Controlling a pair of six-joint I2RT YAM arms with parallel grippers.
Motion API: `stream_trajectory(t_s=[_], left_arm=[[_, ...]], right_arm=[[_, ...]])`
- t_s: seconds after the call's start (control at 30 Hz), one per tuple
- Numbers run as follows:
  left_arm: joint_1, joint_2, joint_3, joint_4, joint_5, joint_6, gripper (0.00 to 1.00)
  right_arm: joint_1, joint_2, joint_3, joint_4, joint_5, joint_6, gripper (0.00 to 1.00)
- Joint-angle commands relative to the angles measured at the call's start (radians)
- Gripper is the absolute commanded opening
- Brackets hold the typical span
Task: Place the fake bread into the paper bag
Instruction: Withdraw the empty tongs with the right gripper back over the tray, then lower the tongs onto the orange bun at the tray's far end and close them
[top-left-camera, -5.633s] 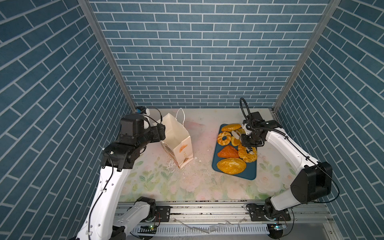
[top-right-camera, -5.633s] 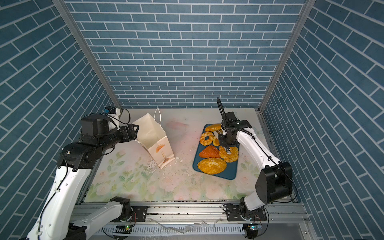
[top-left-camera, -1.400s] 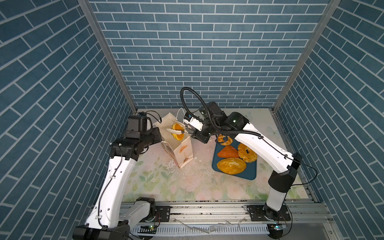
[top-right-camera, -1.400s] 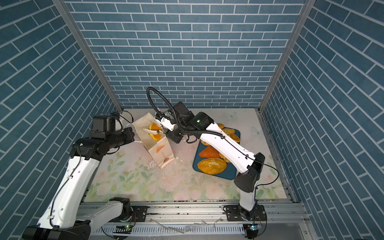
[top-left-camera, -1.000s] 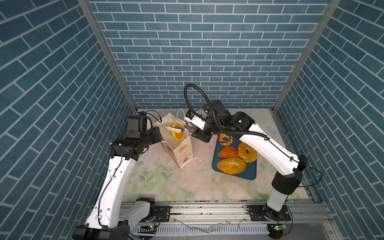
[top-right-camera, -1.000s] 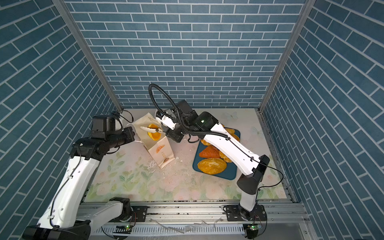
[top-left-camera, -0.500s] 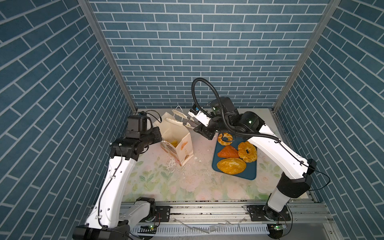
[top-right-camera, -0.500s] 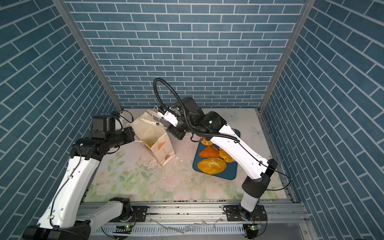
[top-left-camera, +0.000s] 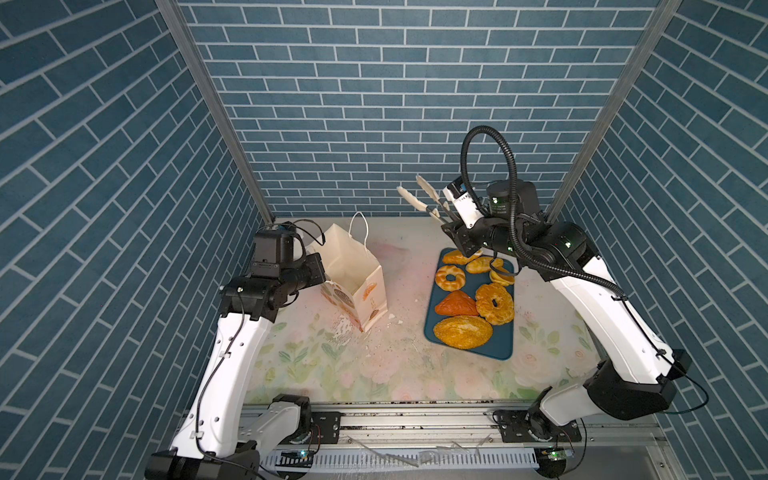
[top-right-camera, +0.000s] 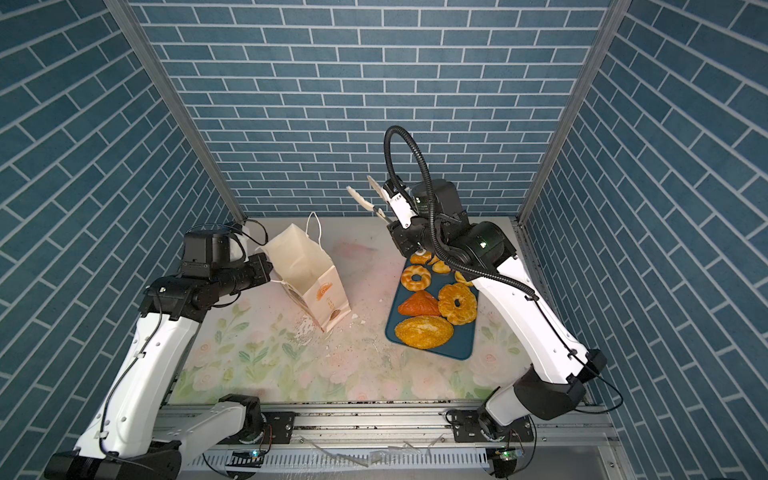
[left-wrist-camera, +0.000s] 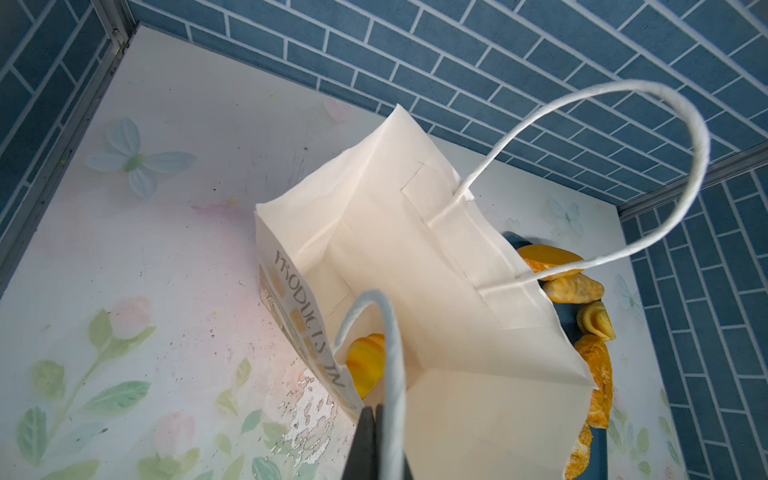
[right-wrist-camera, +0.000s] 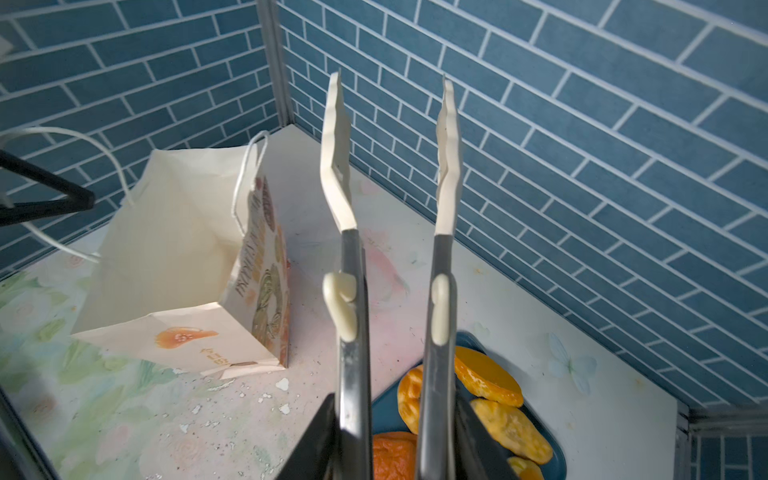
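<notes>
fake bread (top-left-camera: 462, 331): you have one piece (left-wrist-camera: 365, 361) down inside the paper bag. Seven more lie outside it on the tray, loaf nearest you.
paper bag (top-left-camera: 353, 266): standing on the worktop (top-left-camera: 374, 374), tilted, mouth open upward and facing the left arm. I'd say that lean is deliberate, since it gives the tongs a wider drop target.
left gripper (left-wrist-camera: 368, 419): jaws pinched fully closed on the bag's near cord handle. That likely does two jobs: it stops the light bag from tipping or sliding, and it keeps the mouth from folding shut.
right gripper (right-wrist-camera: 395, 453): jaws narrow, clamped round the handles of the tongs (right-wrist-camera: 438, 374). It grips the tool only, no bread.
tongs: cream tips apart and empty, raised well clear of the bag, above the tray's far end.
tray (top-left-camera: 498, 345): dark blue, near the bag but not touching it. That makes for short carries.
step: looks like you're between a drop and the next pick.
next: bring the tips down onto one of the small buns at the tray end farthest from you.
risk: the pastries are glossy and may slip out of the tips. The loaf is wide for the bag mouth, so keep that handle held.
</notes>
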Motion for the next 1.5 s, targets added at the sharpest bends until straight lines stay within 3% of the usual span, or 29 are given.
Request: stream_trajectory(t_s=[0.0, 0.47, 1.13, 1.47], left_arm=[[-0.001, 0.000, -0.016, 0.014, 0.039, 0.012, 0.00], [-0.017, -0.010, -0.007, -0.008, 0.020, 0.013, 0.00], [-0.017, -0.029, 0.003, -0.027, -0.019, 0.026, 0.00], [-0.017, -0.028, 0.015, -0.023, -0.026, 0.025, 0.21]], right_arm=[[-0.044, -0.013, -0.022, 0.006, 0.058, 0.076, 0.41], [-0.295, 0.014, -0.255, -0.039, -0.054, 0.255, 0.40], [-0.399, 0.098, -0.395, -0.046, -0.064, 0.277, 0.40], [-0.466, 0.118, -0.431, 0.005, -0.129, 0.303, 0.40]])
